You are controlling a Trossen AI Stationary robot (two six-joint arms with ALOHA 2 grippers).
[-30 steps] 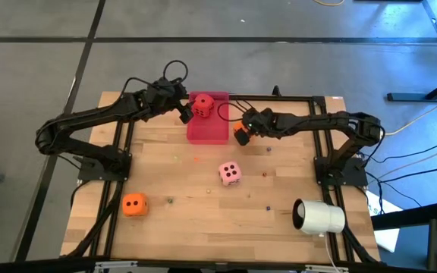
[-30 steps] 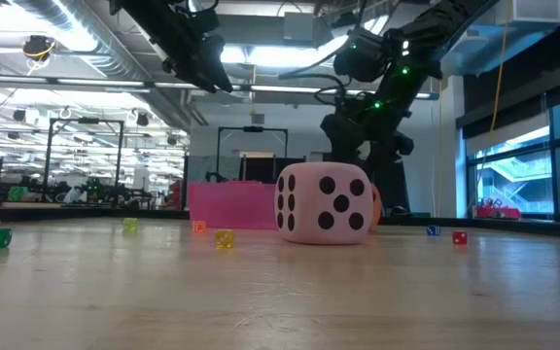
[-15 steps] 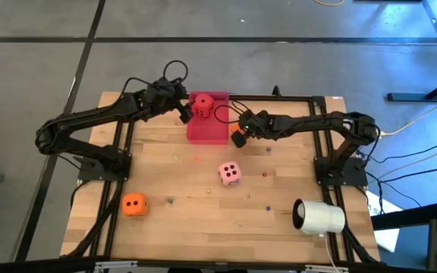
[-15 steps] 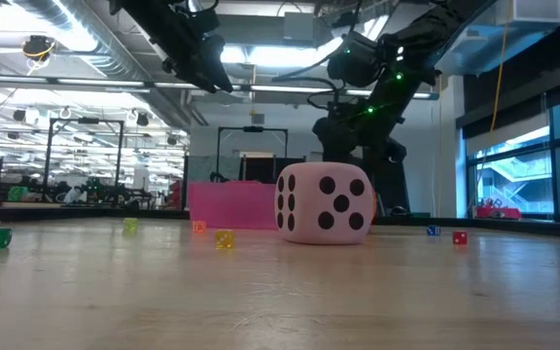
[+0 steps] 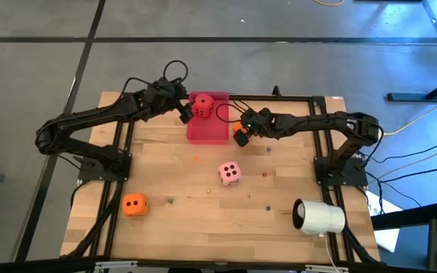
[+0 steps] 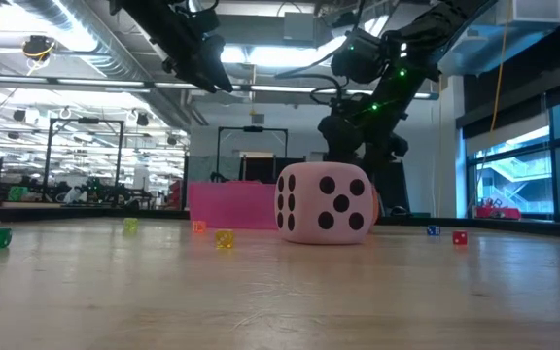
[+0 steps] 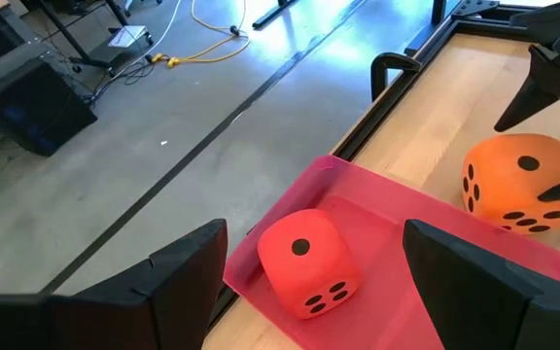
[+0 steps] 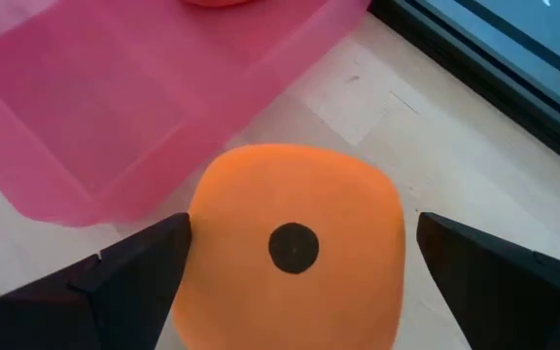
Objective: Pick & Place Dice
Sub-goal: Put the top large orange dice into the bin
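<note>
While the right end effector (image 5: 239, 133) hangs with fingers spread wide, an orange die (image 8: 295, 258) sits squarely between them, unclamped, just right of the pink tray (image 5: 207, 133). A soft cube, no long axis. The left end effector (image 5: 186, 111), also spread, hovers by the red die (image 7: 305, 262) in the tray's far end.

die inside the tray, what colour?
Red die with dark pips, in the pink tray; clearest in the left wrist view.

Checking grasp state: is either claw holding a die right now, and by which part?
Neither. Right claw is open astride the orange die, fingers clear of its sides. Left claw is open over the red die in the tray.
</note>
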